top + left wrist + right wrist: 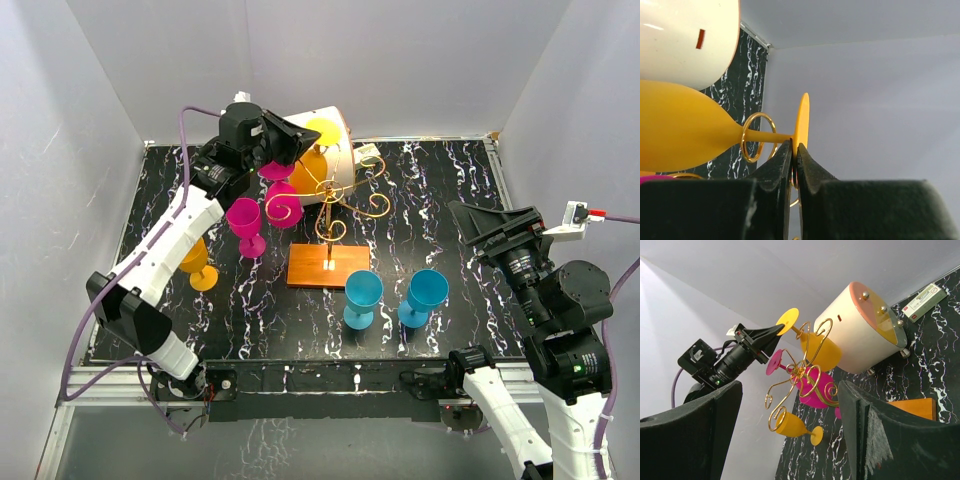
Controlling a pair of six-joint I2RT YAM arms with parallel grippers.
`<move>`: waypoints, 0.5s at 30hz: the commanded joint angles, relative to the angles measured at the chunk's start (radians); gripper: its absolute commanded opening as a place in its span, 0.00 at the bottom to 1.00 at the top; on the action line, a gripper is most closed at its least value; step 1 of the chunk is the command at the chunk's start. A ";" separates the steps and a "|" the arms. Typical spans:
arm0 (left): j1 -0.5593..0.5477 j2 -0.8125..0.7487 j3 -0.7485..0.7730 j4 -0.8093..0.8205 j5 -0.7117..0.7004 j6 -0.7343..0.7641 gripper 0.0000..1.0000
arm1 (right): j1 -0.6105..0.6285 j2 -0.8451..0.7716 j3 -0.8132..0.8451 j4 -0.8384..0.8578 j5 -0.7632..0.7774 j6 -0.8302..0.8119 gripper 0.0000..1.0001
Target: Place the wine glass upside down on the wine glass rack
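Observation:
The yellow wine glass (313, 165) hangs upside down on the wine glass rack (335, 200), a gold wire stand on an orange-brown wooden base (328, 265). In the left wrist view its stem runs through a gold ring (758, 136), and my left gripper (795, 145) is shut on the rim of its foot (803, 117). The bowl (675, 125) lies beyond the ring. The right wrist view shows the same glass (819, 349) with the left gripper (762, 337) at its foot. My right gripper (475, 225) stands open and empty, well right of the rack.
A pink glass (281, 198) also hangs on the rack. A second pink glass (245, 226) and a yellow one (198, 265) stand left of it. Two blue glasses (362, 298) (425, 296) stand in front. The white cylinder box (340, 150) lies right behind the rack.

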 commanded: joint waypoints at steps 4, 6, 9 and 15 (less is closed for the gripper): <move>0.004 -0.083 -0.028 -0.031 -0.052 0.060 0.05 | 0.001 -0.007 0.034 0.039 0.000 0.000 0.75; 0.004 -0.085 -0.030 -0.041 -0.060 0.067 0.06 | 0.001 -0.008 0.034 0.039 0.001 0.000 0.75; 0.004 -0.082 -0.030 -0.053 -0.068 0.072 0.10 | 0.001 -0.008 0.032 0.040 0.002 0.000 0.75; 0.004 -0.086 -0.034 -0.067 -0.085 0.078 0.19 | 0.000 -0.014 0.025 0.036 0.003 0.000 0.75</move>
